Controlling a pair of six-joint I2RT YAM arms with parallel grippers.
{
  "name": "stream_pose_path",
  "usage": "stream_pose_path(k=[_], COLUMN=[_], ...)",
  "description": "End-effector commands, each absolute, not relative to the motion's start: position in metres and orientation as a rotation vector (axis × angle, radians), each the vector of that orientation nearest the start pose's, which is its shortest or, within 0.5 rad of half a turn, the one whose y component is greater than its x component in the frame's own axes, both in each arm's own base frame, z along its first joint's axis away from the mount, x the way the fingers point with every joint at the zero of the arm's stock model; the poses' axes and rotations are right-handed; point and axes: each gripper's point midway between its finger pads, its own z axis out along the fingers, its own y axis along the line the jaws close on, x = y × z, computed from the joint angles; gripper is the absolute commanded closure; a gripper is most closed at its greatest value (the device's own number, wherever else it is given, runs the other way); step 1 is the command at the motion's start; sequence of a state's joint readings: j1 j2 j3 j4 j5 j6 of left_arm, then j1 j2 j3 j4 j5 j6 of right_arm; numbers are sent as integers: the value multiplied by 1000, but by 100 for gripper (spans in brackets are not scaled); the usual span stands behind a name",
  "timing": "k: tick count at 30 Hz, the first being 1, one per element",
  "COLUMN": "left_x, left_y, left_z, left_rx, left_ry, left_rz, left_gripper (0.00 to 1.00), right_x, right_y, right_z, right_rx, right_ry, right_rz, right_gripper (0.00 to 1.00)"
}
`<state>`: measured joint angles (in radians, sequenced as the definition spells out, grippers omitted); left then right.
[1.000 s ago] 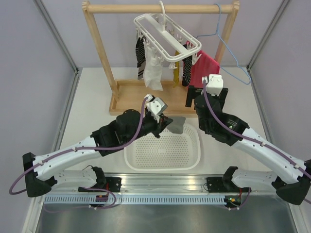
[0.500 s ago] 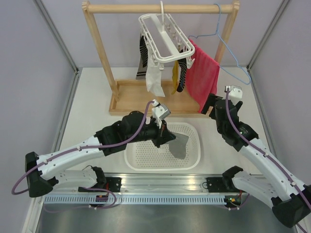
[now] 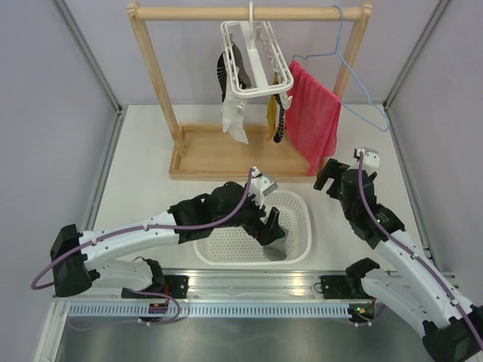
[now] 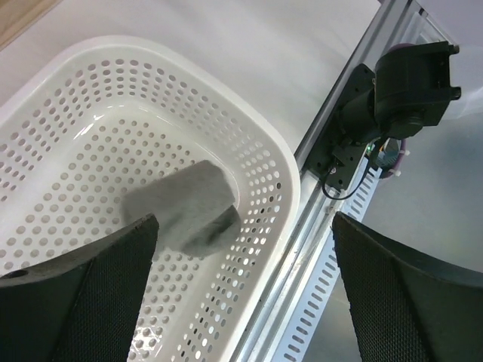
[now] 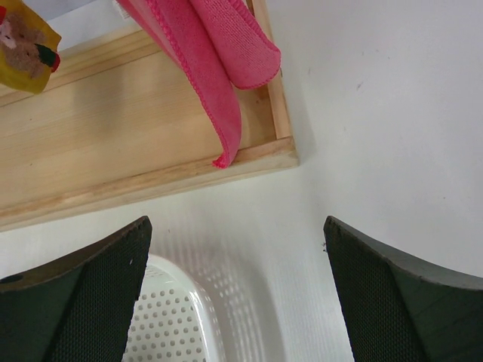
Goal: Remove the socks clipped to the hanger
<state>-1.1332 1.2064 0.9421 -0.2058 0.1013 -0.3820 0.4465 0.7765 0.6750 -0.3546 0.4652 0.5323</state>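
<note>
The white hanger (image 3: 253, 56) hangs from the wooden rail with socks clipped under it: a black-and-white striped one (image 3: 225, 72), a white one (image 3: 235, 121), a mustard one (image 3: 272, 109) and a dark striped one (image 3: 280, 124). A grey sock (image 3: 276, 245) lies loose in the white basket (image 3: 303, 219), against its near right wall. My left gripper (image 3: 273, 228) hangs open just above it, touching nothing; the left wrist view shows the grey sock (image 4: 181, 207) beyond the wide-apart left gripper (image 4: 245, 294). My right gripper (image 3: 329, 177) stands open and empty right of the basket, below the rack.
A red towel (image 3: 313, 117) hangs on a blue wire hanger (image 3: 355, 68) right of the socks, its hem (image 5: 226, 68) over the wooden rack base (image 5: 113, 151). The mustard sock's tip (image 5: 23, 41) shows top left. The basket rim (image 4: 287, 173) lies near the aluminium rail (image 4: 324, 249).
My left gripper moved down and right over the basket and opened, letting the grey sock drop in. My right arm drew back a little. The hanger swung round a little.
</note>
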Motion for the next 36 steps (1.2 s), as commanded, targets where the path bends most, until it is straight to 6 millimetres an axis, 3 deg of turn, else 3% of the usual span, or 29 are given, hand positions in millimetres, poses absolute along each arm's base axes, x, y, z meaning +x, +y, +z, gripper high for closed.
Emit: stream_pose_path(k=[1, 12, 17, 24, 27, 29, 30, 31, 33, 36], left_x=[140, 161, 181, 222, 238, 250, 257, 265, 279, 301], left_y=[-365, -345, -327, -314, -323, -334, -337, -345, -348, -348], left_z=[219, 225, 235, 288, 312, 313, 328, 321, 336, 343], left_rx=[788, 686, 570, 396, 389, 411, 415, 423, 392, 334], left_ry=[1996, 1960, 1929, 1781, 1706, 1691, 1656, 1668, 1635, 1613], left_rz=[-1023, -881, -776, -865, -868, -840, -832, -812, -789, -732], left_gripper=[0, 0, 0, 0, 0, 0, 0, 0, 0, 0], right_x=[283, 287, 291, 302, 303, 303, 303, 304, 304, 303], right_y=[74, 77, 87, 106, 106, 105, 105, 105, 105, 106], right_z=[202, 188, 181, 174, 172, 171, 171, 173, 175, 178], right_rx=[370, 356, 351, 317, 312, 312, 309, 307, 303, 294], right_ry=[1920, 1948, 1954, 1958, 1956, 1954, 1953, 1947, 1942, 1932], right_rz=[219, 213, 288, 389, 387, 386, 385, 391, 401, 414], right_gripper=[2, 2, 2, 2, 2, 2, 2, 2, 2, 2])
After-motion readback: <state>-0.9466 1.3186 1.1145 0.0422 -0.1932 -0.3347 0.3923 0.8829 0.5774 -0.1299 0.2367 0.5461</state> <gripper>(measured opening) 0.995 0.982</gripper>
